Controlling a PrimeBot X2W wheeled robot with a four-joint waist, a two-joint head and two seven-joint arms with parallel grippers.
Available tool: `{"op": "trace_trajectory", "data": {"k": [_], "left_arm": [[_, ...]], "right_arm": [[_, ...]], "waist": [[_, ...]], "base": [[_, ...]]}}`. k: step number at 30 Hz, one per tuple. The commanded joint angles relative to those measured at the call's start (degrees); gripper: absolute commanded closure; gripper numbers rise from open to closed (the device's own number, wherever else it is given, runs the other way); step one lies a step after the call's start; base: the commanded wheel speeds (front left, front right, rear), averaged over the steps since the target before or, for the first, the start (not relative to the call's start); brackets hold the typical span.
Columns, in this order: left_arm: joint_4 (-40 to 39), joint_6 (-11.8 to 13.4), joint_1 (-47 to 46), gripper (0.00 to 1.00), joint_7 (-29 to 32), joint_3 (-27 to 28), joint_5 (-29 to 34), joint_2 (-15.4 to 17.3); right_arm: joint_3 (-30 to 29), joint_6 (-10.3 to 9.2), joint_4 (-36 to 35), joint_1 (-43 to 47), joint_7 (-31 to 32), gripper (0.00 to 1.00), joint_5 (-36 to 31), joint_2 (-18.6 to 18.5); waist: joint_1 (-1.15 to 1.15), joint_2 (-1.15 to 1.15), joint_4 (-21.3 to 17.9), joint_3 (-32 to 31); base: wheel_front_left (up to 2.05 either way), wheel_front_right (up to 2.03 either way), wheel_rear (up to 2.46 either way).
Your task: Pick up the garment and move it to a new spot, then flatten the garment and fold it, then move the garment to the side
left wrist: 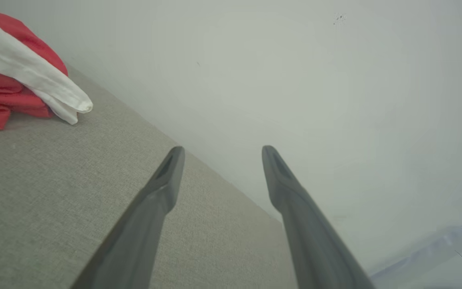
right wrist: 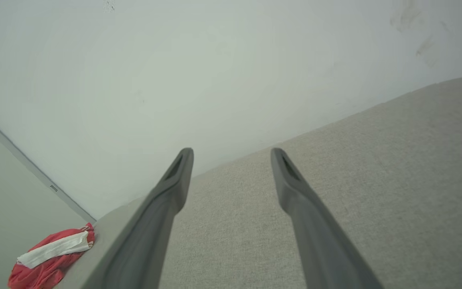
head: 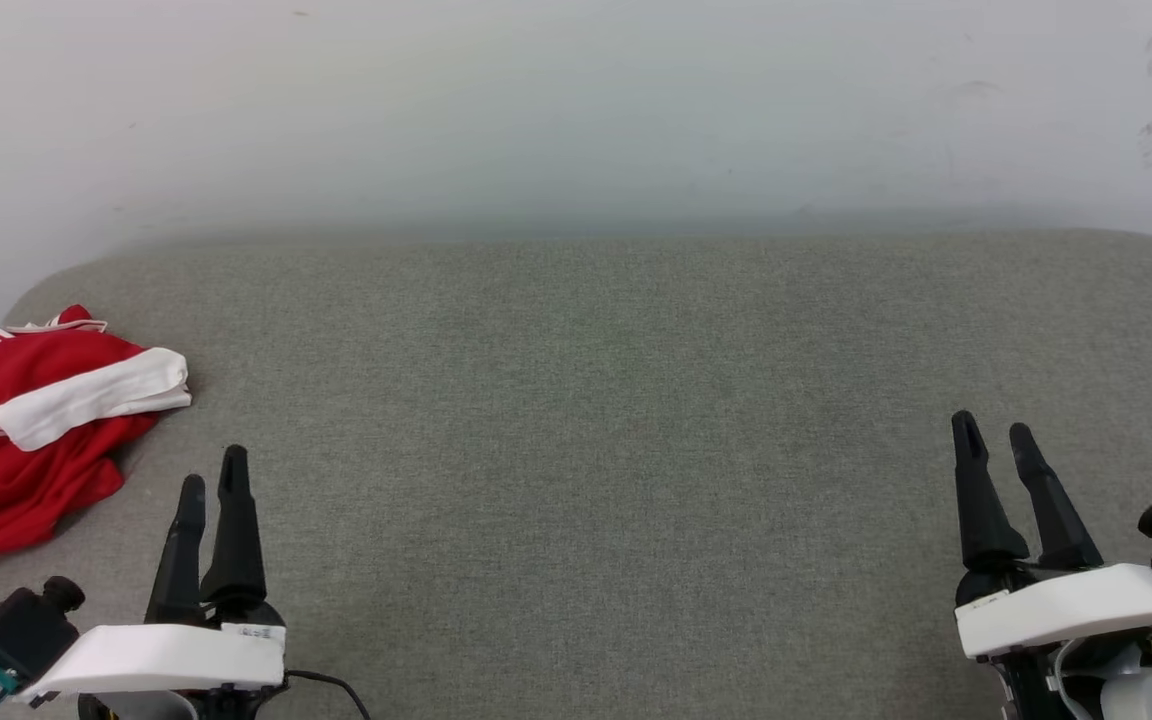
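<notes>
At nine o'clock from my head camera, the garment [head: 36, 430] lies crumpled at the far-left edge of the grey padded surface [head: 586, 400], white sleeve on top. My left gripper [head: 213, 470] hovers just beside it at seven o'clock, fingers spread and empty. I worry a shallow pinch would catch only the sleeve and drag the bundle off the edge. Nothing blocks the reach. The wall [head: 576, 100] stands at twelve. My right gripper [head: 993, 426], at four o'clock, is spread and empty, well apart.
</notes>
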Motion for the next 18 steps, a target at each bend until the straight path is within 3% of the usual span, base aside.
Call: {"op": "trace_trajectory", "data": {"k": [1, 18], "left_arm": [[-1.22, -0.01, -0.01, 0.00, -0.59, -0.46, 2.42, 0.21], [-3.86, 5.40, 1.23, 0.00, -3.18, -7.18, 22.75, 0.23]], "right_arm": [[0.39, -0.01, -1.11, -0.75, -0.54, 0.00, -2.13, 0.03], [-0.09, -0.01, -1.46, -0.26, -3.16, 0.00, -18.93, 0.04]], "waist": [[0.00, 0.00, 0.00, 0.02], [0.00, 0.00, -0.25, 0.42]], "base": [[0.00, 0.00, 0.00], [0.00, 0.00, 0.00]]}}
